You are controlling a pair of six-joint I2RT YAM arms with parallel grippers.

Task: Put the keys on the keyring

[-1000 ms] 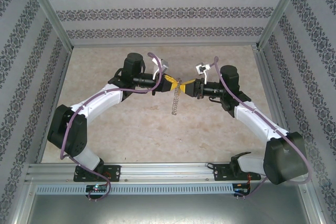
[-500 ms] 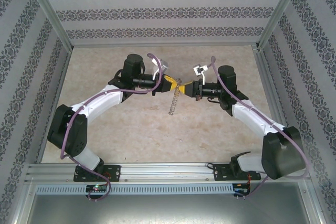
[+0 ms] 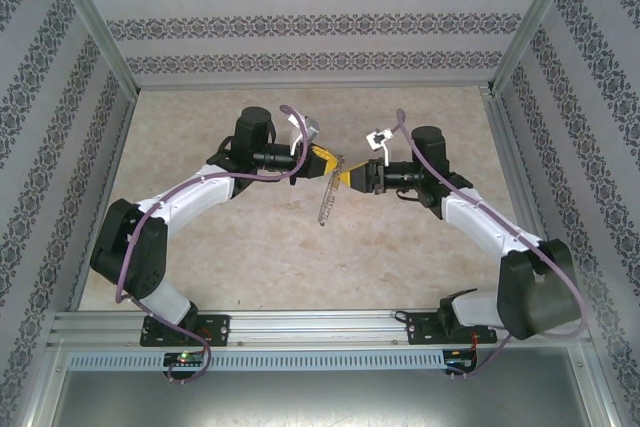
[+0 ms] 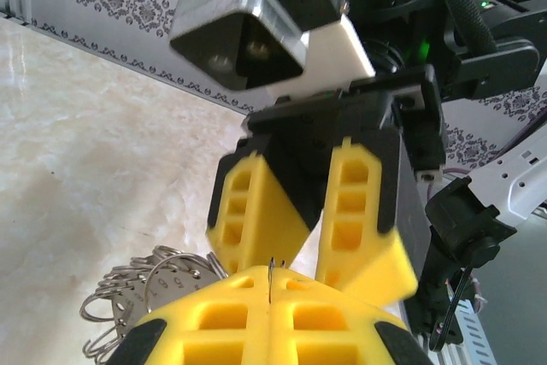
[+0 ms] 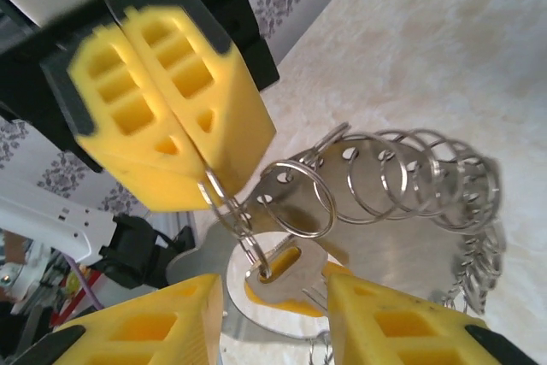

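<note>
We see the left gripper [image 5: 198,179] pinched tight on the keyring [image 5: 402,177]; the right gripper [image 5: 273,286] has jaws parted, the yellow-headed key [image 5: 289,264] between them.

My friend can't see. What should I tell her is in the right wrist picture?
The left gripper, yellow fingers shut, pinches the wire of the keyring, a flat metal plate crowded with small silvery loops, above a pale table. Below, a tiny yellow-headed key sits between the open fingers of the right gripper, seemingly hooked on one small loop.
</note>
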